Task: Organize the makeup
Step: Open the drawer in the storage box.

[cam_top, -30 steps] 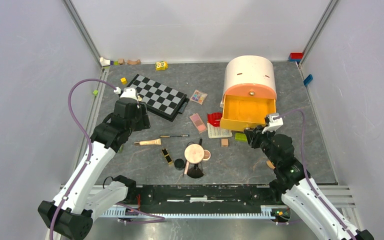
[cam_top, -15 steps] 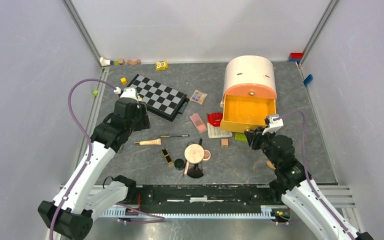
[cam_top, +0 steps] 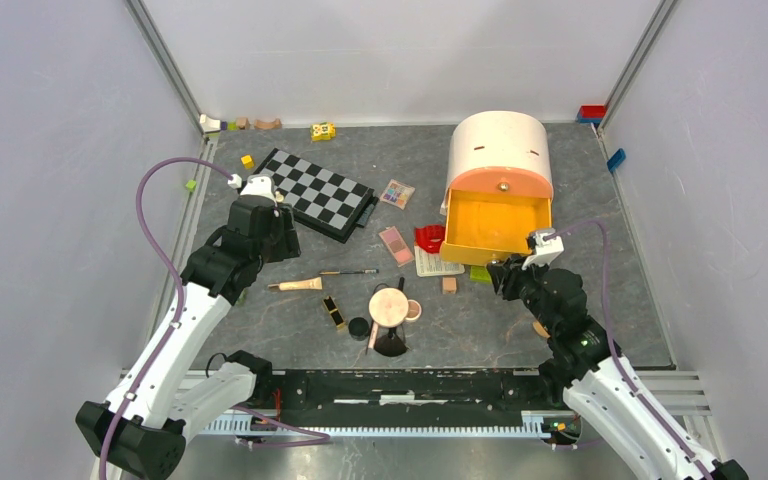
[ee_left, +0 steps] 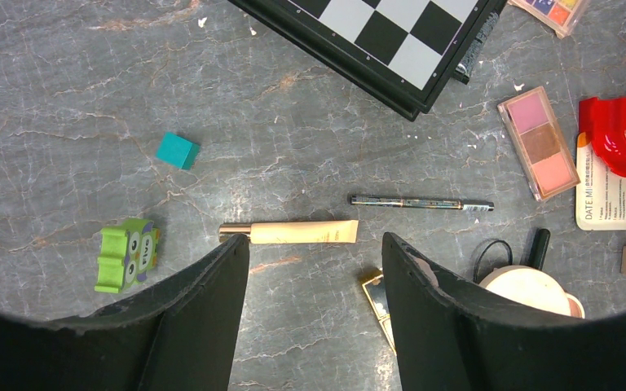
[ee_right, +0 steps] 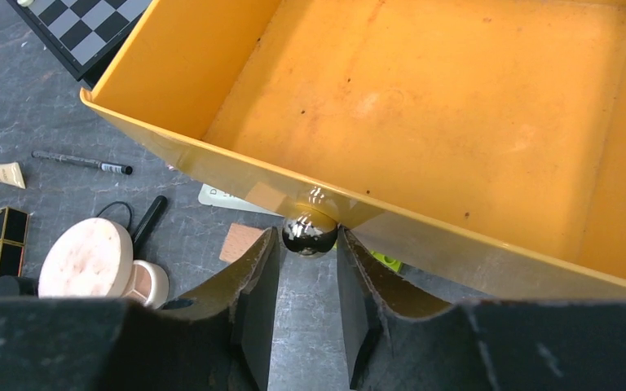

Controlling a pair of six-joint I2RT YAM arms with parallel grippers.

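Now the right gripper [ee_right: 307,236] is letting go of the drawer [ee_right: 424,106] knob [ee_right: 310,224]; the drawer is already open. The left gripper [ee_left: 316,242] hangs wide above the tube [ee_left: 293,233].

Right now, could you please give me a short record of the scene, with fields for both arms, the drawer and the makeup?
left gripper: jaws open, empty, framing the beige tube in its wrist view
right gripper: jaws opening around the drawer knob
yellow drawer: open, nothing visible inside
makeup on table: beige tube, thin pen, pink palette, round peach compact
makeup in drawer: none
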